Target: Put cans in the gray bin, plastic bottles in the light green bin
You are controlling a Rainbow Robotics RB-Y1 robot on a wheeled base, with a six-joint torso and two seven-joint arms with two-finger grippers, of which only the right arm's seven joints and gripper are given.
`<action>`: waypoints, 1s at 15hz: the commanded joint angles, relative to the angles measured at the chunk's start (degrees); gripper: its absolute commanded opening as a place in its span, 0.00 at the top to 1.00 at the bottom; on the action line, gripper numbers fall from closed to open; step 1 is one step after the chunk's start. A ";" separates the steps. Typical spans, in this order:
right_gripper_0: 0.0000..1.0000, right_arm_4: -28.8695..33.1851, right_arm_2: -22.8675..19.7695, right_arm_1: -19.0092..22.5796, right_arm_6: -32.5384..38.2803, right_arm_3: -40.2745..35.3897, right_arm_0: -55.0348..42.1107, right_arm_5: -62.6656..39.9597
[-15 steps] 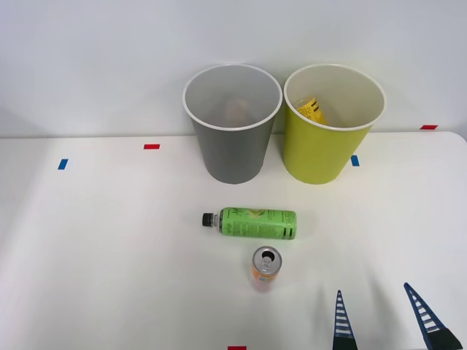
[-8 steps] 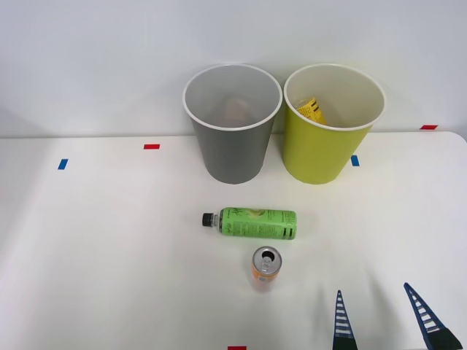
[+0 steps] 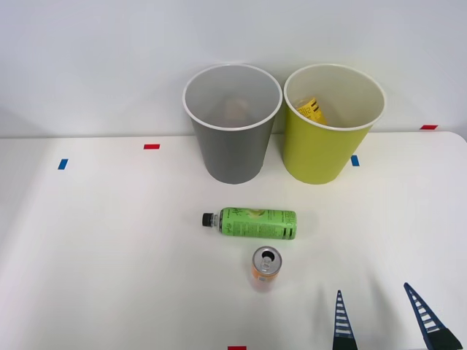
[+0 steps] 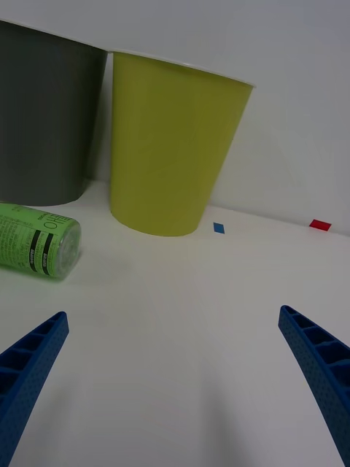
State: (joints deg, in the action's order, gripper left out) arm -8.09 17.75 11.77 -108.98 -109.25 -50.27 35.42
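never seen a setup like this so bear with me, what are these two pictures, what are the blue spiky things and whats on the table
Both pictures show one moment from two cameras on a two-armed robot. The front view looks down at a white table from above the arms. The other camera sits on the right arm's wrist.

The blue ribbed spikes are the two fingers of the right gripper, seen up close in the wrist view. They are spread apart and hold nothing.

On the table a green-labelled plastic bottle lies on its side, and a small orange can stands just in front of it. Behind them stand a gray bin and a light green bin, side by side. Something yellow lies in the green one. Small red and blue tape marks dot the table.
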 commanded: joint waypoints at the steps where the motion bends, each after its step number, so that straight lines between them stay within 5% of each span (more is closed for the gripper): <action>1: 0.00 0.00 0.00 0.00 0.00 0.00 0.00 0.00; 15: 0.00 0.00 0.00 0.00 0.00 0.00 0.00 0.00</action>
State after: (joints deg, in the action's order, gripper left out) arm -8.09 17.75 11.78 -108.98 -109.25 -50.27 35.42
